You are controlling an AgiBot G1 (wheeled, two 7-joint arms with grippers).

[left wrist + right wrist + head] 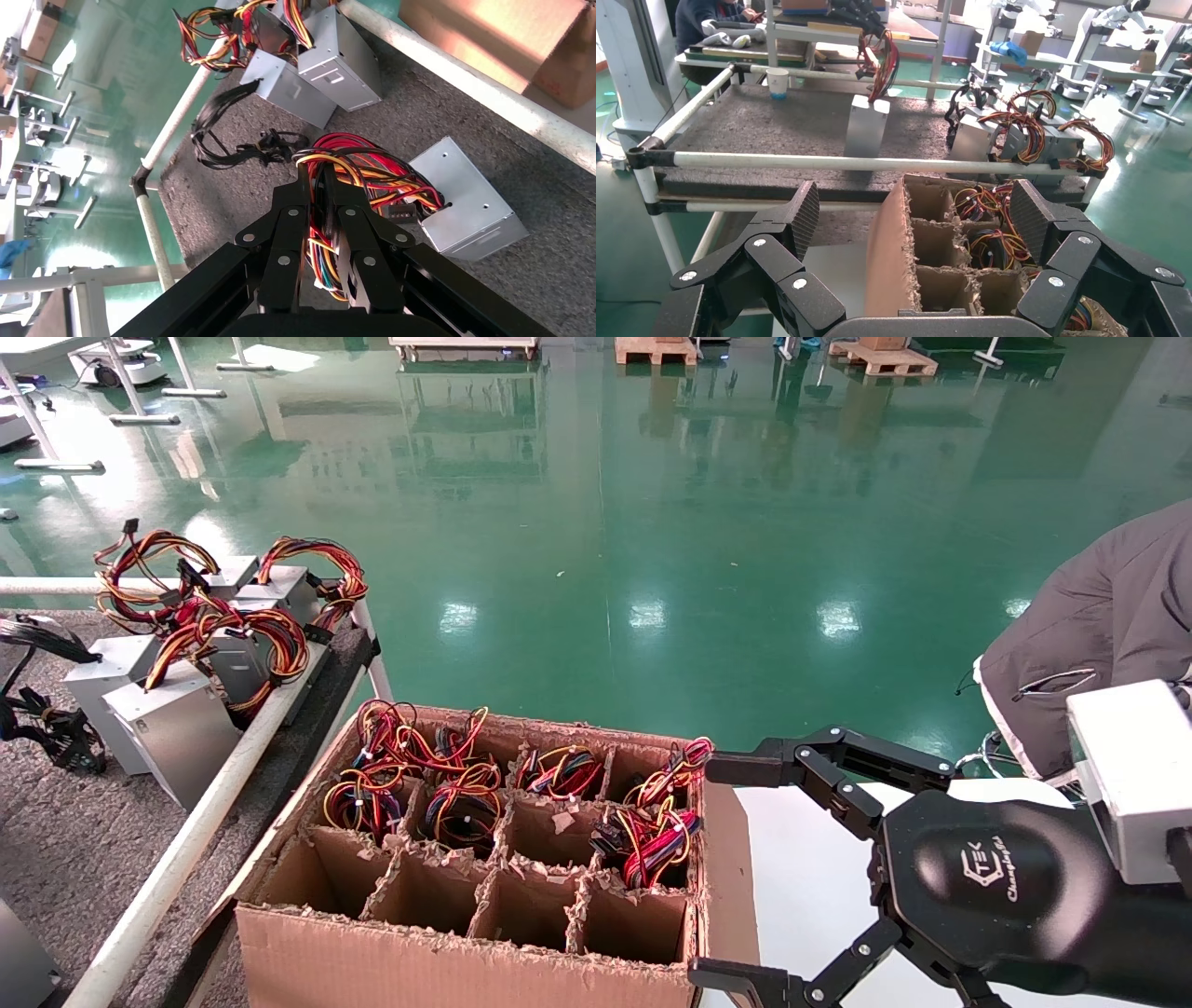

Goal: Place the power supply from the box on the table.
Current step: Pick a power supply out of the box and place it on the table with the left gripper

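A glossy green floor (652,523) lies beyond the work area. Nearest, the right gripper (736,873) is held wide open and empty beside the right wall of the box (447,957), apparently parked clear of the cells. Left of the box, over the grey table (576,274), the left gripper (325,193) is closed on the wire bundle (365,172) of a supply (467,200). In the right wrist view that supply hangs upright by its wires, long axis vertical, base at the carpet; contact cannot be told. Farther off, other supplies (154,710) stand grouped.
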